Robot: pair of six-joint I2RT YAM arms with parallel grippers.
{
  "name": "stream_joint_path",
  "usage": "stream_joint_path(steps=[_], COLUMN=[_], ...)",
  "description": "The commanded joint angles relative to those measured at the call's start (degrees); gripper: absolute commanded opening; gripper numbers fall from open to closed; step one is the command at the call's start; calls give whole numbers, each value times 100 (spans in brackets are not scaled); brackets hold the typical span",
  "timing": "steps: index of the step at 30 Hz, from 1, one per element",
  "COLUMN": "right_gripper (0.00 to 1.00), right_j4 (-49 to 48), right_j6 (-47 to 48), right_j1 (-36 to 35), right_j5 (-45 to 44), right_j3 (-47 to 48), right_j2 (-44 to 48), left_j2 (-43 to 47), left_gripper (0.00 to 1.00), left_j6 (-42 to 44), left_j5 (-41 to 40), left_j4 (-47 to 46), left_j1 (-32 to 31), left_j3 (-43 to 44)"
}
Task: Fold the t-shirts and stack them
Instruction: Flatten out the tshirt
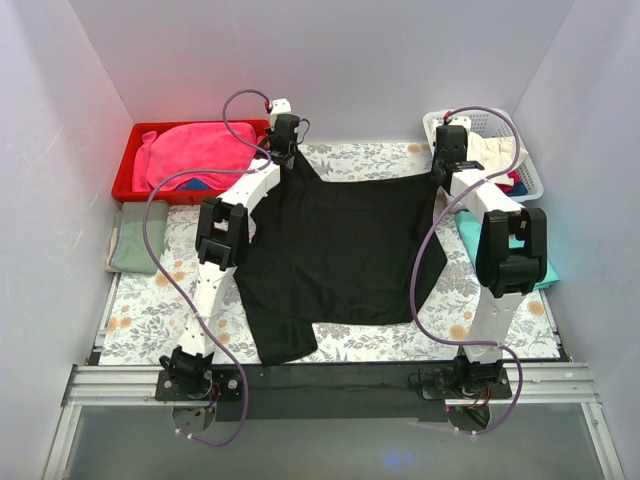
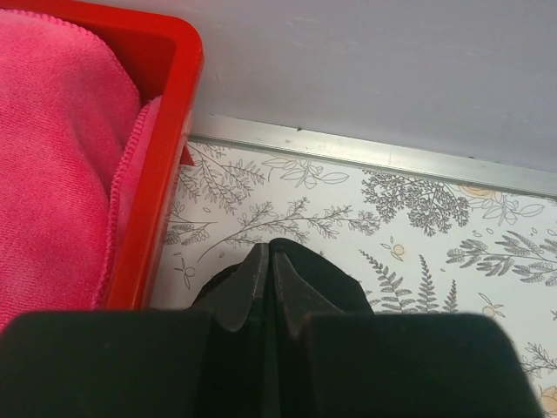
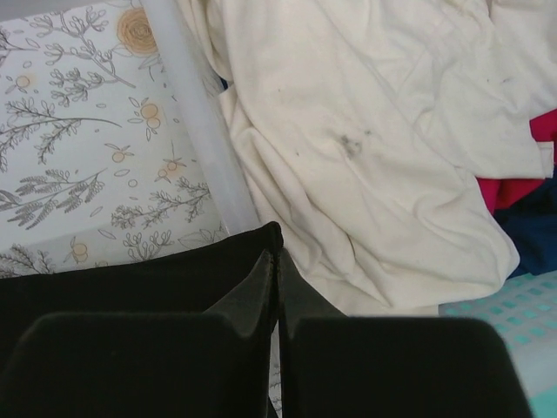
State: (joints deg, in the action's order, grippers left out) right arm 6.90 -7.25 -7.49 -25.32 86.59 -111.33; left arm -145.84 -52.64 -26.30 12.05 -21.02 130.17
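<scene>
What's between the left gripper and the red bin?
Only a bare strip of floral table cover separates the left gripper, shut on the black t-shirt, from the red bin; the left wrist view shows it.

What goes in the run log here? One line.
left gripper: shut on black shirt, far-left corner | right gripper: shut on black shirt, far-right corner | black shirt: spread on table, unfolded

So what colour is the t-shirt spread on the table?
Plain black; the t-shirt shows best in the top external view.
</scene>
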Motion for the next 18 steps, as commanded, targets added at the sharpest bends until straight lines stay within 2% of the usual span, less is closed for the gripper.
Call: stream_joint_path(steps=[1, 3, 4, 5, 7, 8, 9, 10, 15, 18], right_gripper=[1, 4, 25, 36, 57, 60, 63, 68, 70, 69], right_j4=[-13, 13, 22, 31, 145, 154, 180, 181, 741, 1005], right_j6=[-66, -67, -40, -14, -5, 4, 4, 4, -206, -443], right_j1=[54, 89, 98, 98, 98, 98, 98, 107, 81, 54], right_j5=[88, 298, 326, 343, 300, 308, 300, 291, 492, 581], right_j3=[-230, -230, -204, -160, -46, -37, -45, -115, -492, -1360], right_j2=[358, 288, 261, 243, 278, 331, 505, 603, 1427, 2121], left_j2=[504, 469, 460, 477, 539, 565, 687, 776, 1434, 2075], left_gripper=[0, 1, 9, 26, 36, 45, 48, 50, 54, 56], left_j6=[-80, -45, -53, -62, -97, -123, -150, -185, -343, -230], left_j5=[196, 205, 196, 187, 135, 143, 117, 117, 222, 187], left_j4=[95, 95, 95, 95, 95, 95, 95, 95, 78, 17], left_j1=[-17, -8, -8, -17, -17, -17, -17, -17, -60, -209], left_j3=[114, 131, 140, 132, 88, 79, 9, -61, -614, -1325])
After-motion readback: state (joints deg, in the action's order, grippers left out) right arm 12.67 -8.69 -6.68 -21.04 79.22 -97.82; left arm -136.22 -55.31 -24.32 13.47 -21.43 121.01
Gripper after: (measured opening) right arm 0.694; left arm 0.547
